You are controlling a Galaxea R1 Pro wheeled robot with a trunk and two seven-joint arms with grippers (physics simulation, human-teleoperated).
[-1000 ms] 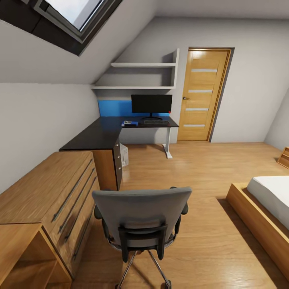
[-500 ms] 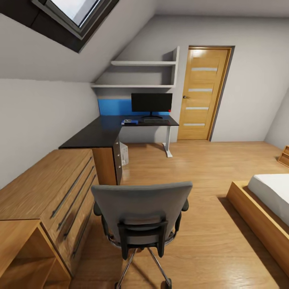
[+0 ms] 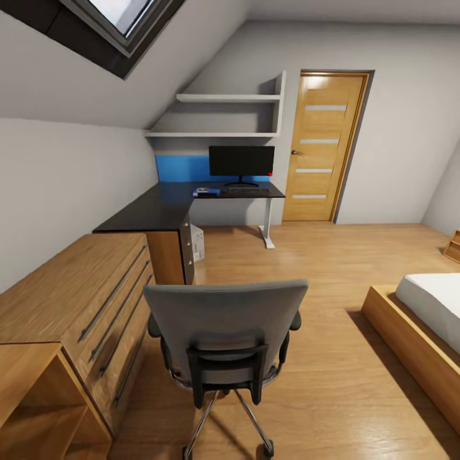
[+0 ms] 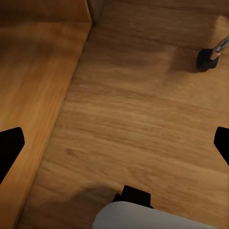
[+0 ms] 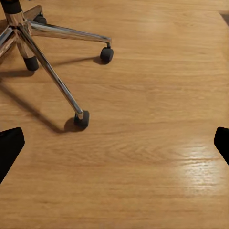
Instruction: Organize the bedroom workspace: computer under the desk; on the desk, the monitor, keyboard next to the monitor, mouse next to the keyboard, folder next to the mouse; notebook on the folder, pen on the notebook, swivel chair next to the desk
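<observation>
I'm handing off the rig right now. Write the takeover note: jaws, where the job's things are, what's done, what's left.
Jaws: left gripper and right gripper both open and empty, pointing at the floor.
Things: monitor and keyboard are on the desk; the blue folder lies beside the keyboard, with something small on top, too small to identify. Computer sits under the desk. Swivel chair stands just ahead, away from the desk.
Left: roll the chair to the desk; check the mouse, notebook and pen up close.
</observation>
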